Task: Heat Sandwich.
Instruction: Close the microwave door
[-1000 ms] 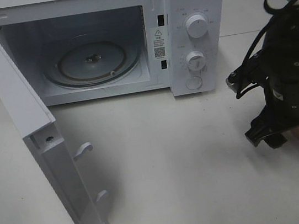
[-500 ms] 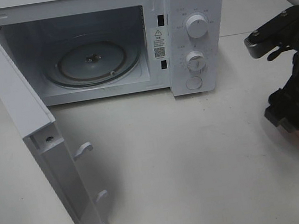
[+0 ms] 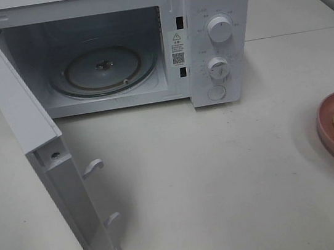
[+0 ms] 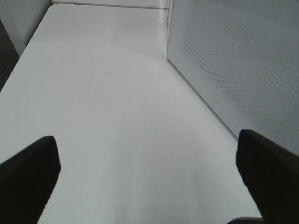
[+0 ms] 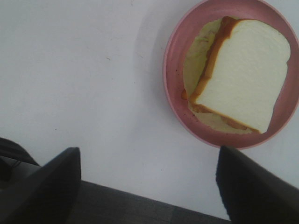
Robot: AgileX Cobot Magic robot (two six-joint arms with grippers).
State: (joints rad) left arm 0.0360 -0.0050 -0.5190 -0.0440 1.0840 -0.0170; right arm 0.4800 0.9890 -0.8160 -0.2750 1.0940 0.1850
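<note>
**A:** Status, near to far?

**B:** Nearest in the high view: microwave door (image 3: 47, 160), swung fully open, its two latch hooks sticking out over the white table (image 3: 213, 187). Behind it the microwave (image 3: 212, 6), cavity exposed, glass turntable (image 3: 102, 69) bare. Two knobs on the right-hand panel.

**A:** Sandwich?

**B:** The sandwich (image 5: 240, 74) lies flat on the pink plate (image 5: 175, 60), at the right edge of the high view, well apart from the microwave, partly cut off by the frame. White slice on top, tan crust along one edge, yellow-green filling showing past the crust side. In the high view its long axis runs roughly near-to-far, crust edge facing the microwave side.

**A:** Grippers?

**B:** Neither shows in the high view. Right gripper (image 5: 147, 186) hangs above the table beside the plate, fingers spread wide, nothing between them, not touching plate or sandwich. Left gripper (image 4: 149, 172) is also spread wide and empty, over bare table next to the door's perforated panel.
</note>
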